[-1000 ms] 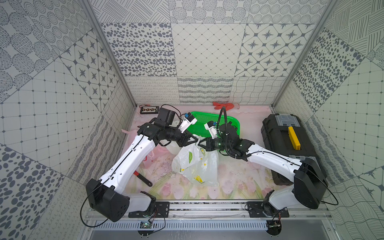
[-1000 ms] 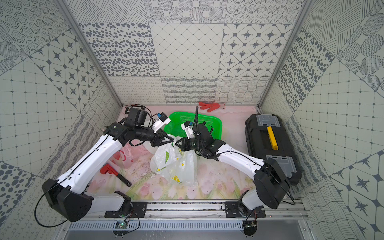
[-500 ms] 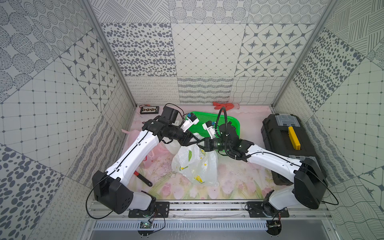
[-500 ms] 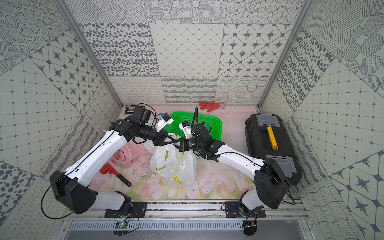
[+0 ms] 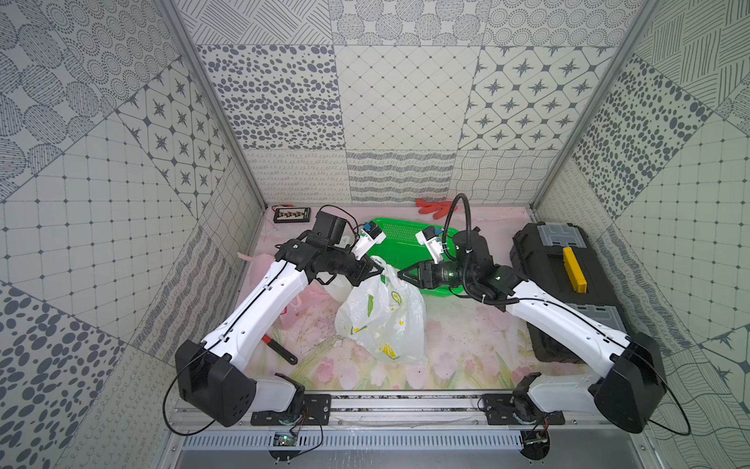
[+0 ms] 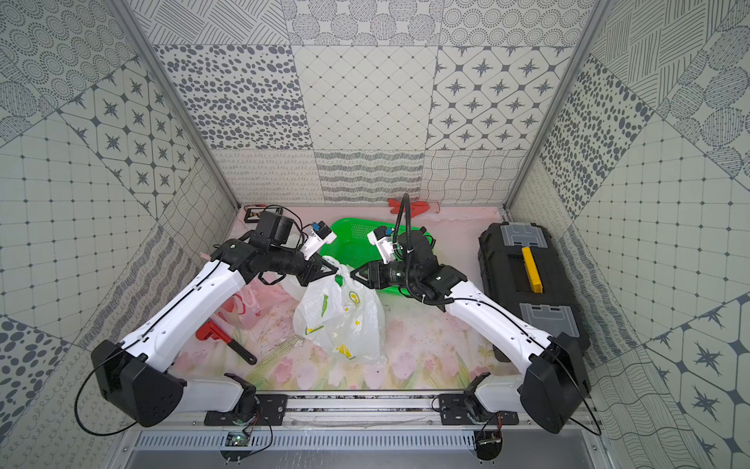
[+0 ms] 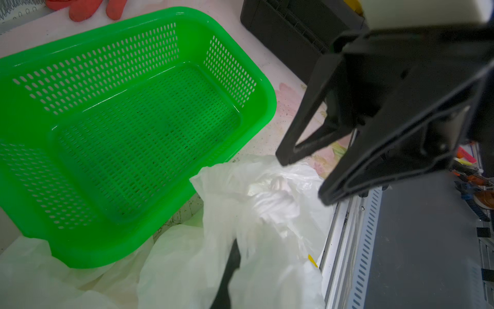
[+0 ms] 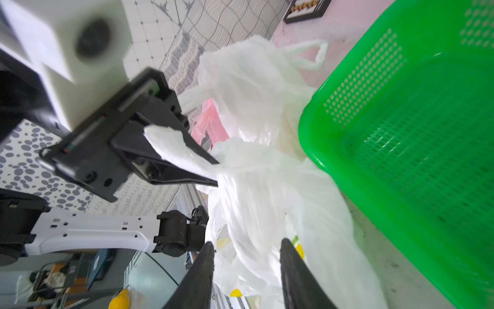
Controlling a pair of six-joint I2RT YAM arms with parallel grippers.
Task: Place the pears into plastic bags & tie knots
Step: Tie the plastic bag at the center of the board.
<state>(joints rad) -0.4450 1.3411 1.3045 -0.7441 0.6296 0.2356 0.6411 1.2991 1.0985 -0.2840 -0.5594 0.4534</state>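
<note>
Since no pears show anywhere, we judge they sit inside the lemon bag [image 5: 381, 320], which is slumped at centre frame in both top views with its mouth gathered upward. Just above it, the left gripper [image 5: 379, 270] is clamped tight on a white handle strip [image 8: 173, 149]. Facing it tip to tip, slightly right, the right gripper [image 5: 402, 275] has its jaws partly apart and grips nothing. Loose bag plastic lies just below the right tips in the left wrist view, so we reckon the right arm is nearer the free handle. The strip's long axis runs up-down, from above the left gripper's tips into the bag. Beyond sits the green basket [image 5: 399, 235], empty.
</note>
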